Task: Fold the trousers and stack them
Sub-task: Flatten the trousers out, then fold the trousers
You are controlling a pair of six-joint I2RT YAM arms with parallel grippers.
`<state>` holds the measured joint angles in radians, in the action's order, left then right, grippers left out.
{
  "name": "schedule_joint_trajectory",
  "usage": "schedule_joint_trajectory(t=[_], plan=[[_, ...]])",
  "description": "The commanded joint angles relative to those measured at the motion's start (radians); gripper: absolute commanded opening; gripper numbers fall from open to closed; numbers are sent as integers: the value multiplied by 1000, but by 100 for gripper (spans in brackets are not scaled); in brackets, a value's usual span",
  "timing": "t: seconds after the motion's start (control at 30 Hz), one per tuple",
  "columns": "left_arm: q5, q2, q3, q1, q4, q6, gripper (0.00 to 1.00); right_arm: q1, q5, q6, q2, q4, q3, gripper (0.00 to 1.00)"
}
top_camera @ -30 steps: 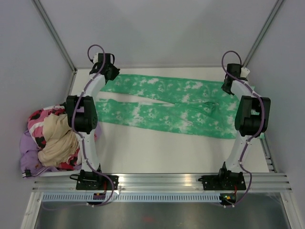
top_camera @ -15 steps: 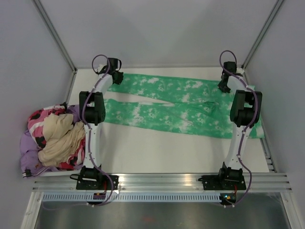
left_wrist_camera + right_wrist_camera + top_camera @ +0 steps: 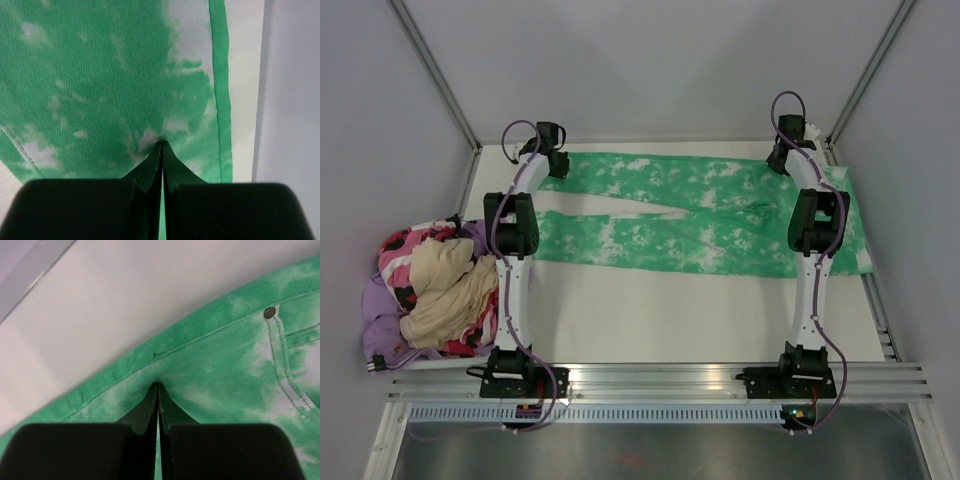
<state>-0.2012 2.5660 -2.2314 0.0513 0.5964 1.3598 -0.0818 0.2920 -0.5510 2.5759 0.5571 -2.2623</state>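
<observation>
Pinching trousers (image 3: pixel 700 215), jaws clamped on cloth: left gripper (image 3: pixel 161 145) at hem, right gripper (image 3: pixel 157 386) at waist. Limp, light; should sag between.

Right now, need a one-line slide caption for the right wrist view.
Right jaws shut on the edge of the green tie-dye trousers, near a metal rivet; white table beyond.

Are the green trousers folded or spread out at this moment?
Spread out, not folded. The trousers lie at full length across the table, their two legs side by side with a gap between them.
</observation>
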Motion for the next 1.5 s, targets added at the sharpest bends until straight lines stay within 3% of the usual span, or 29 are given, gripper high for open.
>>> schedule_joint_trajectory(t=[0.0, 0.47, 0.6, 0.67, 0.7, 0.77, 0.8, 0.9, 0.97, 1.1, 1.2, 1.33, 1.47], plan=[[29, 48, -53, -24, -15, 74, 2, 17, -89, -47, 73, -39, -45, 2], [23, 111, -132, -42, -118, 61, 2, 77, -172, -3, 176, -163, -193, 8], [80, 91, -143, -45, -205, -54, 3, 77, -226, 51, 141, -218, -221, 15], [103, 30, -143, -45, -222, -108, 11, 77, -241, 68, 97, -275, -201, 23], [120, 4, -140, -47, -224, -158, 24, 77, -243, 80, 40, -293, -192, 38], [126, -96, -128, -50, -215, -215, 40, 70, -273, 89, -49, -344, -169, 54], [118, -137, -116, -50, -205, -275, 54, 67, -284, 88, -80, -355, -160, 64], [117, -314, -25, -50, -181, -370, 73, 56, -300, 89, -212, -387, -96, 74], [112, -442, 68, -50, -146, -395, 77, 53, -324, 105, -317, -391, -16, 79], [50, -636, 310, -19, -15, -361, 78, 48, -327, 86, -482, -404, 171, 81], [-48, -746, 448, 73, 110, -292, 76, 40, -337, 65, -592, -411, 329, 81], [-135, -834, 564, 156, 359, -128, 70, 27, -349, 65, -721, -411, 547, 81], [-178, -900, 679, 206, 462, 25, 65, 11, -359, 69, -792, -398, 658, 81]])
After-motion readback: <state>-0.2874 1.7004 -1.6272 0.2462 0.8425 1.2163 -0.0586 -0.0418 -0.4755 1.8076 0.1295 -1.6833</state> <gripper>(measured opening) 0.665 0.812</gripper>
